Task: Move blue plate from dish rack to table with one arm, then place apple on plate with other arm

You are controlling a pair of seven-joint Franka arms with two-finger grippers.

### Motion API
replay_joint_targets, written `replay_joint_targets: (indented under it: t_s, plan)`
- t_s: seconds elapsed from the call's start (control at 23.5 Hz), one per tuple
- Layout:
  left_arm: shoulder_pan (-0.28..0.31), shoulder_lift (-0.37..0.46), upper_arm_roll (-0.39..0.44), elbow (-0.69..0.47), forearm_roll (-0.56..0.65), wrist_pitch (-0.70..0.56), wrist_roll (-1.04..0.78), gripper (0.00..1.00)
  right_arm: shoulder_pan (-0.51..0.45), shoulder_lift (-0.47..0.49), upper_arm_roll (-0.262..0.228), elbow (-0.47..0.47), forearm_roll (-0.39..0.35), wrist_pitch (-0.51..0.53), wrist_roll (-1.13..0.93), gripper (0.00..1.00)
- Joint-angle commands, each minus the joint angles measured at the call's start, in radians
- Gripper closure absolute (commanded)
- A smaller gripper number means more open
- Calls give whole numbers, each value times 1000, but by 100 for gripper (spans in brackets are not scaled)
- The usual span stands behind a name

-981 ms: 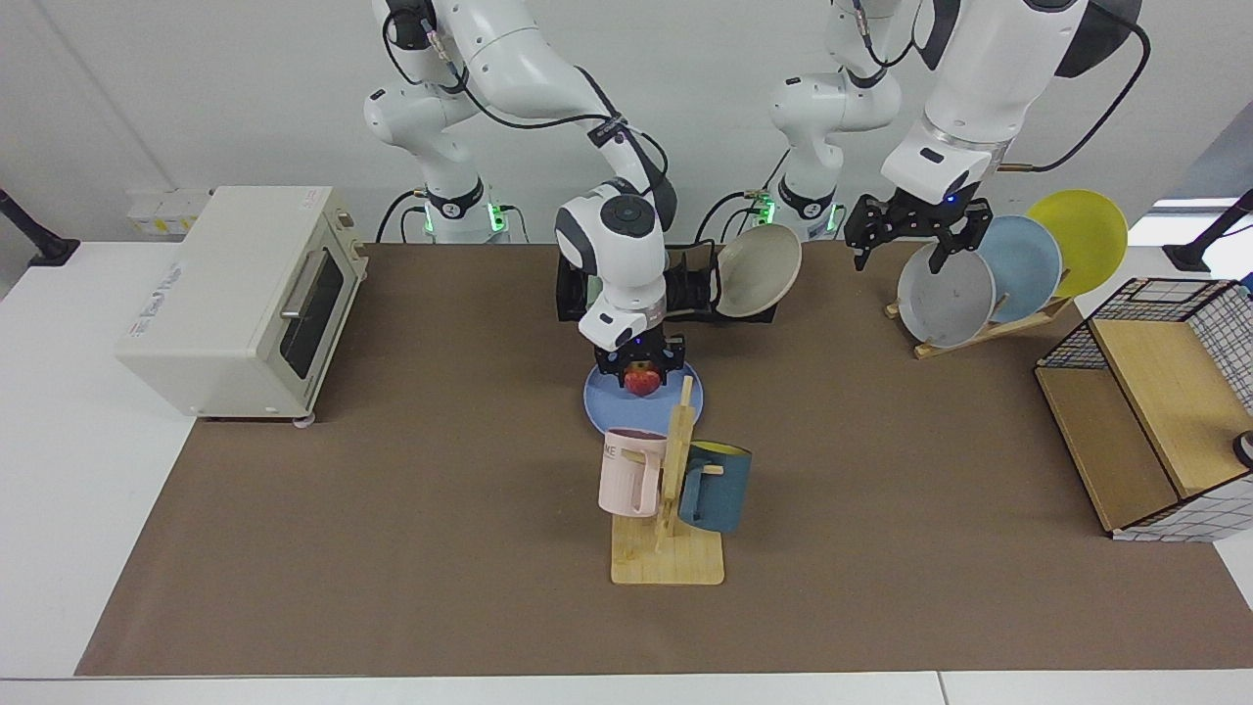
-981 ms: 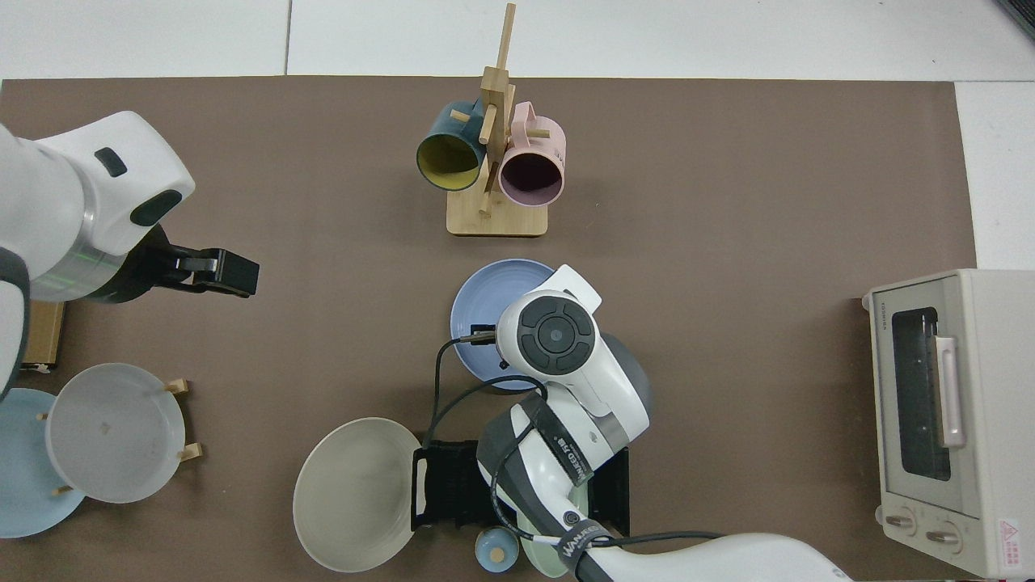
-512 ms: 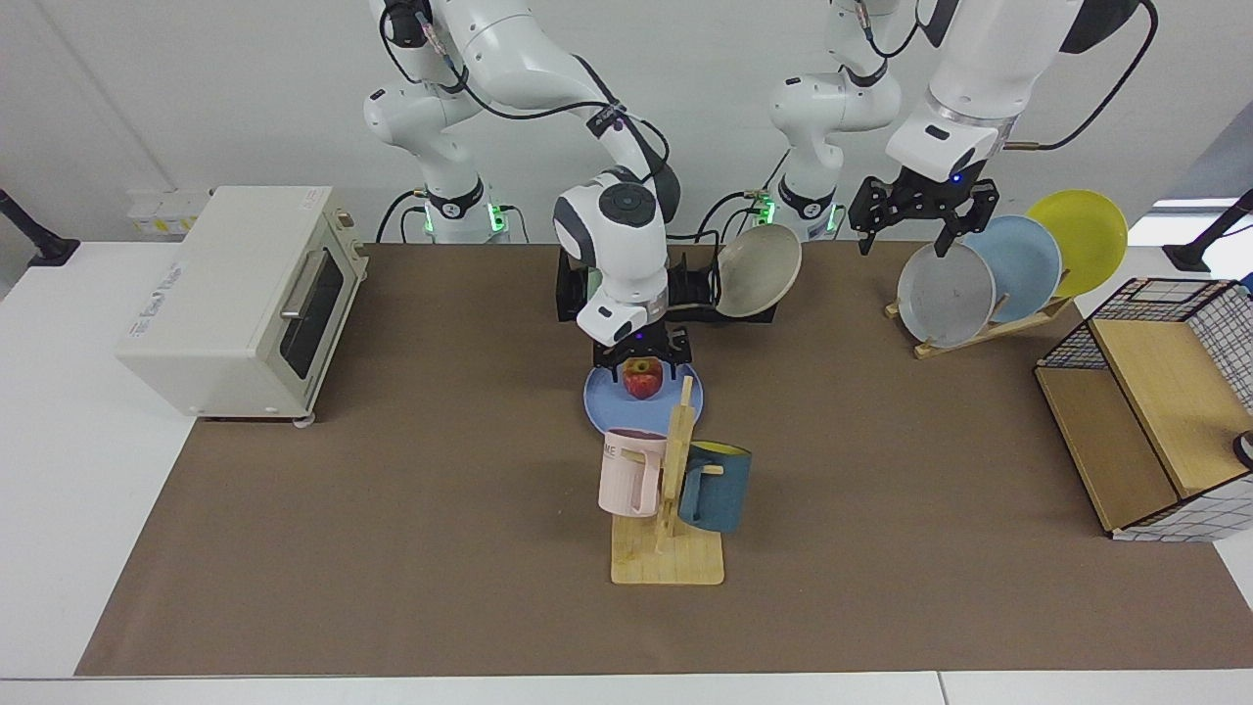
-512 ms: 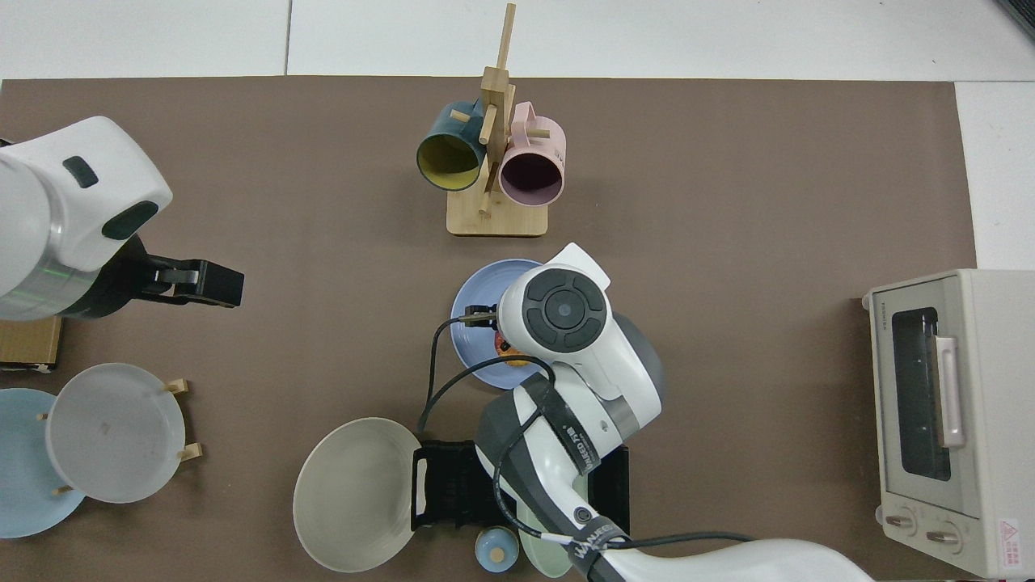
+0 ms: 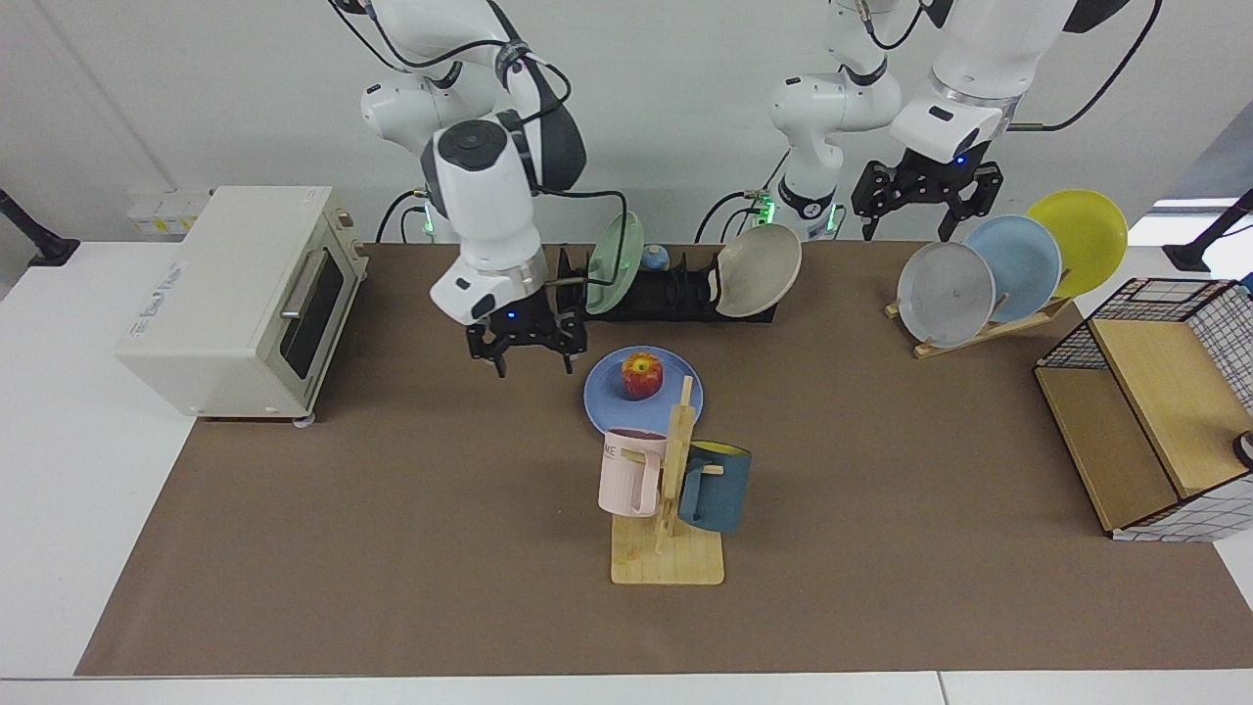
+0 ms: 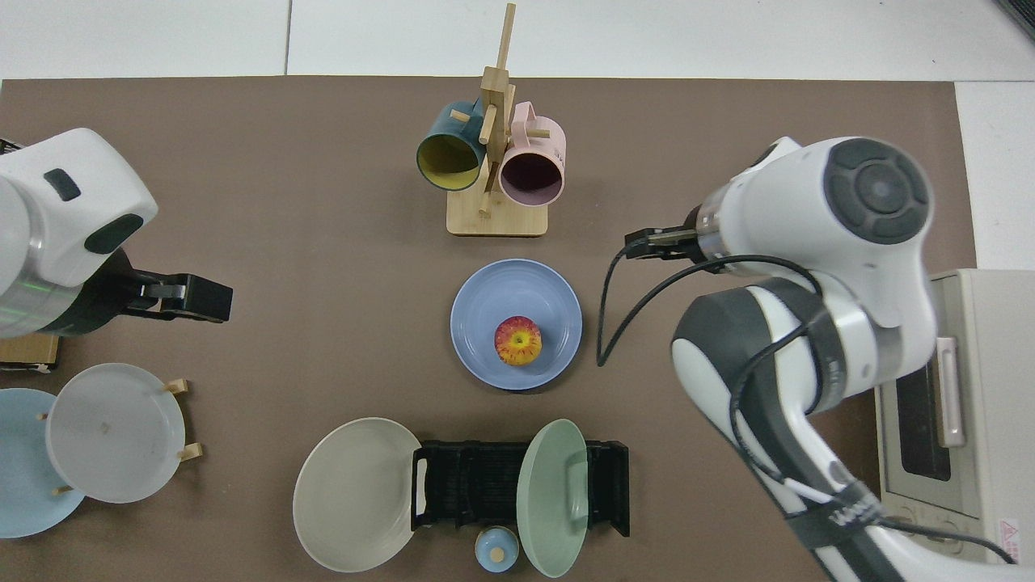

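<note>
A brown mat covers the white table before a pale wall. The apple sits stem-up on the blue plate. At its nine o'clock hangs the right gripper, fingers spread, empty. At two o'clock the left gripper waits, spread.

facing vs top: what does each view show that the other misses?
Facing only: the yellow plate on the wooden stand; the wire basket.

Top only: the red apple's spot off-centre in the plate; the mugs' interiors.

Both: apple on plate on the brown mat, black slotted dish rack holding the sage-green plate, and the left tool waiting, open, near the stand.
</note>
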Motion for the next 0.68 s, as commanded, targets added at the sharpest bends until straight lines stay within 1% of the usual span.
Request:
replay_joint_targets:
  t_s: [0.0,0.17,0.3,0.47,0.64]
  plan:
    - [-1,-9,4,10,22,-28,-10,0,-103,-58,16,9,-8,-111,-186,0]
    - [-1,-10,12,10,22,-28,-11,0,-209,-118,17,16,-9,-209,-315,0]
    - [-1,-10,18,10,22,-28,-11,0,-257,-159,16,16,-9,-286,-355,0]
    - [-1,-10,18,10,22,-28,-11,0,-271,-192,9,12,-19,-376,-308,0]
    - [0,-10,18,10,22,-28,-11,0,-268,-204,16,6,-45,-396,-211,0]
